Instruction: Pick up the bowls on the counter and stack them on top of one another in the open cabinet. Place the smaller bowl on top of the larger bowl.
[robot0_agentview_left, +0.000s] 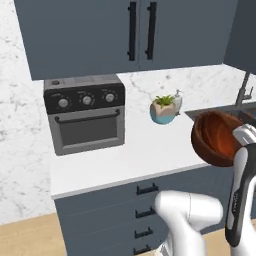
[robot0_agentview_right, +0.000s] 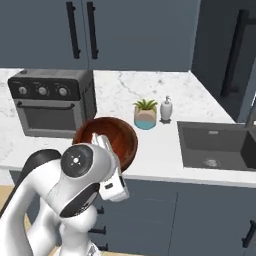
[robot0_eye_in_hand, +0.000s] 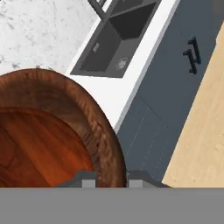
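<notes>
The larger bowl (robot0_agentview_left: 216, 137) is a deep dark brown bowl with a glossy reddish inside. It hangs tilted in the air at the counter's front edge, its opening turned toward the left base view. My gripper (robot0_eye_in_hand: 109, 181) is shut on the rim of the bowl (robot0_eye_in_hand: 48, 131), one fingertip on each side of the wall. From the right, the bowl (robot0_agentview_right: 112, 137) sits just behind my white hand. The white marbled counter (robot0_agentview_right: 165, 145) lies beneath. A tall dark cabinet with a long black bar handle (robot0_agentview_right: 234, 55) stands at the far right. The smaller bowl is out of view.
A grey toaster oven (robot0_agentview_left: 85, 115) stands at the back left of the counter. A teal-and-tan plant pot (robot0_agentview_right: 145, 115) and a soap bottle (robot0_agentview_right: 166, 109) stand near the wall. The dark sink (robot0_agentview_right: 215, 145) lies right of them. Shut wall cabinets (robot0_agentview_left: 135, 30) hang overhead; drawers (robot0_agentview_left: 145, 200) sit below.
</notes>
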